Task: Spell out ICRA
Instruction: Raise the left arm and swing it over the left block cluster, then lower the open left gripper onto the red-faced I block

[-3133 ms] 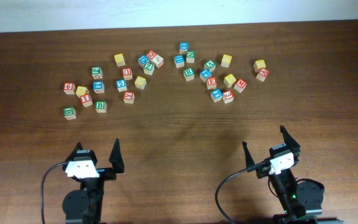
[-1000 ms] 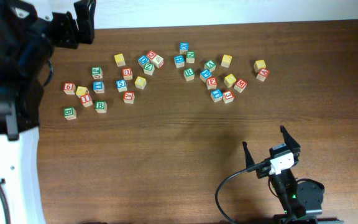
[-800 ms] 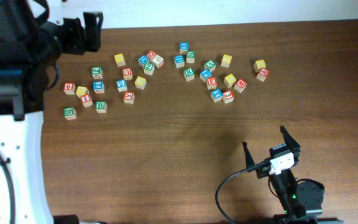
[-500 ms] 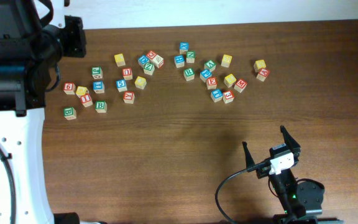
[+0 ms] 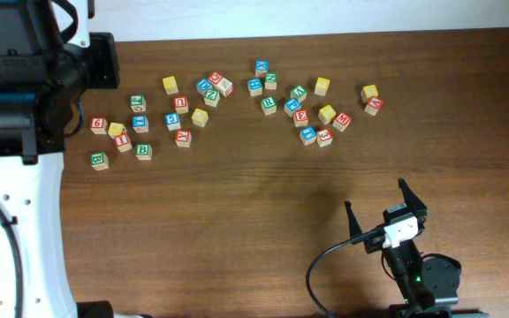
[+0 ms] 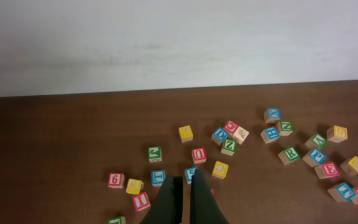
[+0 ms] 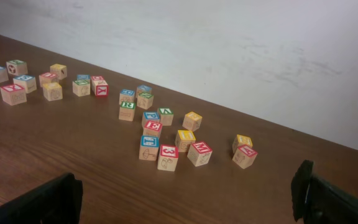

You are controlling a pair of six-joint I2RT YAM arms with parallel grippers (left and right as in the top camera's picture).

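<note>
- Left tool (image 6: 186, 182): the fingers are pressed flat together with nothing between them. A second ago they stood spread, so this closing is the newest change, and it closes on air.
- Same arm: three seconds ago it sat parked at the near edge of the counter (image 5: 237, 238). Now it is raised high over the far left corner and fills the left side of the overhead view. Its wrist camera looks down on the left cluster.
- Just to the left of the fingers in the wrist view lies the red I block (image 6: 140, 200), apart from the tool. A yellow block (image 6: 134, 185) sits right against it, which may crowd a grasp.
- Farther out, the green R block (image 5: 269, 104) lies in the right cluster. The red block (image 5: 374, 105) at the far right end is probably the A, but the letter is too small for you to be sure.
- Several yellow blocks are scattered about, and you cannot tell which one carries the C.
- No block has shifted over the last three seconds. All lie loose near the far edge, and no row is begun.
- Right tool (image 5: 375, 194): the jaws are spread wide and empty, and it is parked at the near right as before.
- Judgement: spelling is not started. You must reopen the left tool before lowering it onto the I.
</note>
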